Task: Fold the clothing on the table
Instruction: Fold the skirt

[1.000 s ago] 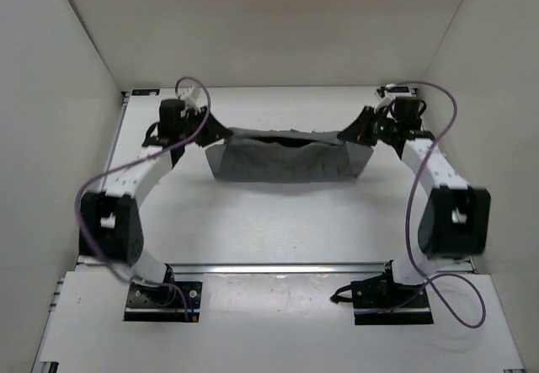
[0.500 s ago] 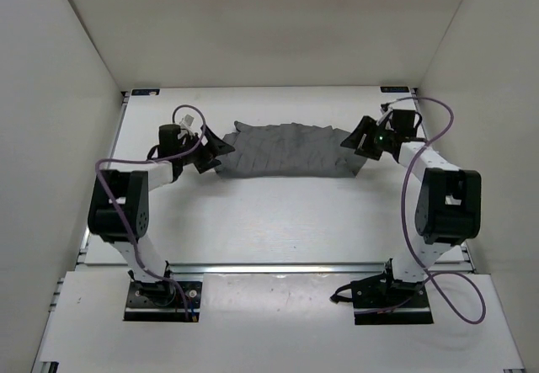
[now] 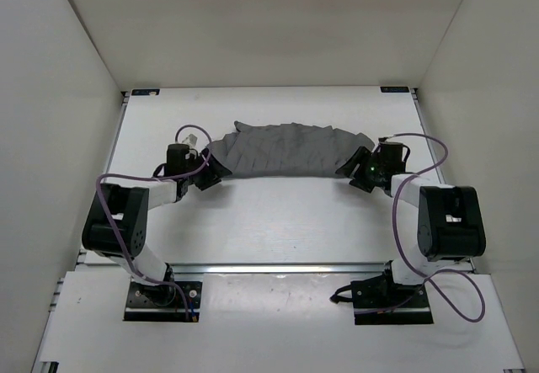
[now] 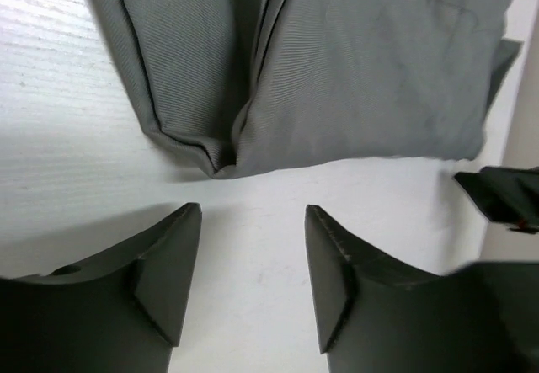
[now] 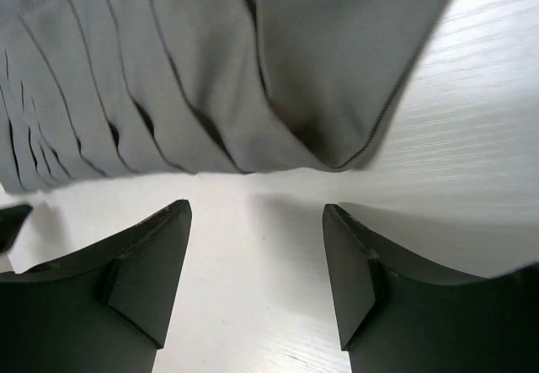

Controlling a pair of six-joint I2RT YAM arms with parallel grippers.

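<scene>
Item: pleated grey skirt. Lies doubled as curved band, far-centre of table.
Change: a second ago both corners pinched and raised; now let go, cloth settled flat.
Left gripper: jaws apart, empty, just short of left folded corner.
Right gripper: jaws wide, empty, just short of right corner.
Both arms drawn back.
Judgement: first fold laid; crosswise fold likely remains.
</scene>
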